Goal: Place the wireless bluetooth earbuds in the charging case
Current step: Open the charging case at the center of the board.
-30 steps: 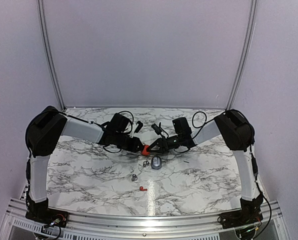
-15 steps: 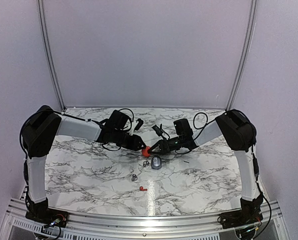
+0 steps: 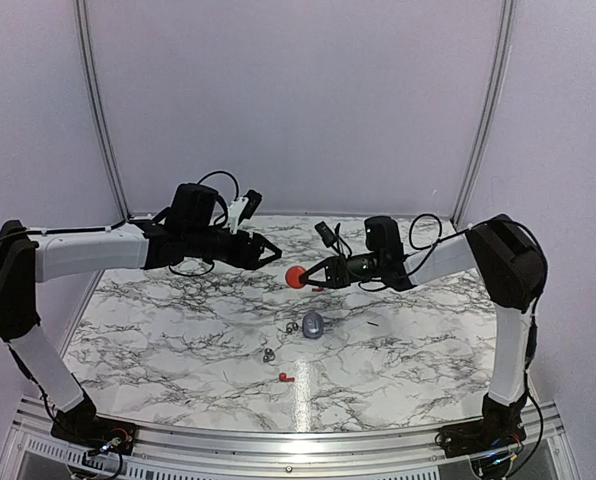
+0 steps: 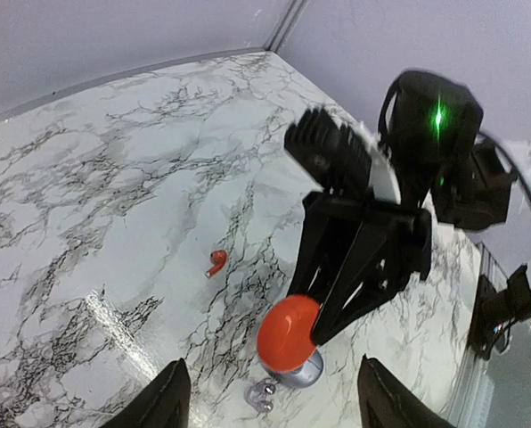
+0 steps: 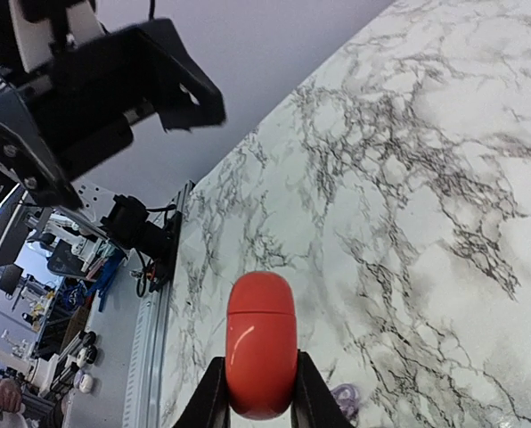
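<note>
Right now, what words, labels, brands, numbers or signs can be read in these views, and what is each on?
None can be read.
The red case in the right gripper: plain glossy shell, no print showing.
The grey case and red earbud on the table: too small to tell.
Green light on the right arm: a lamp only, no text.
Clutter beyond the table in the right wrist view: too blurred.

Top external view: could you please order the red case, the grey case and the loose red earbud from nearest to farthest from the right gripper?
1. The red case: held in the right gripper, raised above the table.
2. The grey case: on the table, mid-table, nearer the arms' bases than the gripper.
3. The red earbud: on the table, toward its near edge.
</note>
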`<action>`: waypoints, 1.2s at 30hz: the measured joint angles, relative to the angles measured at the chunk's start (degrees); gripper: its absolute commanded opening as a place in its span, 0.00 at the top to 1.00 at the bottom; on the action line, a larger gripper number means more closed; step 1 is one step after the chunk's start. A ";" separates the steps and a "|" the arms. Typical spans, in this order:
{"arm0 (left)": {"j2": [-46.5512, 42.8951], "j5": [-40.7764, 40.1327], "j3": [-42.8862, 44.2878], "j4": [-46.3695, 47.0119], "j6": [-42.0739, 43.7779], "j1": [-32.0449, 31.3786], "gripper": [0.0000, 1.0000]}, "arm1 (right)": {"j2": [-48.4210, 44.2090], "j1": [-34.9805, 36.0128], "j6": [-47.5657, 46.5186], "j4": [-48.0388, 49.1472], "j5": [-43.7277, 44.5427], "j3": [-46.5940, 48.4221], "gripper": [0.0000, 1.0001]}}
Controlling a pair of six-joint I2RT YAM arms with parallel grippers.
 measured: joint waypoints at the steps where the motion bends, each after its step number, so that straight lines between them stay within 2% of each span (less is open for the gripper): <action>1: -0.94 0.17 -0.83 -0.04 0.59 -0.07 0.20 | -1.62 0.02 0.57 1.03 0.00 -0.48 1.00; 4: -3.82 0.39 -3.30 -0.17 2.08 -1.84 0.14 | -6.49 0.09 1.88 3.54 -0.02 -2.01 1.00; 10: -8.90 1.14 -4.98 0.02 3.43 -5.49 0.14 | -13.81 1.49 2.49 5.46 -0.02 -4.48 1.00; 20: -9.70 0.13 -4.87 0.57 3.41 -7.21 0.30 | -17.18 5.29 0.85 4.81 -0.07 -4.63 1.00; 25: -9.90 0.15 -4.87 1.27 2.95 -7.21 0.33 | -19.41 5.79 -1.18 4.11 -0.35 -5.14 1.00; 36: -11.91 6.43 -6.67 3.39 1.73 -6.23 0.36 | -21.16 6.38 -2.95 4.92 -2.86 -6.56 1.00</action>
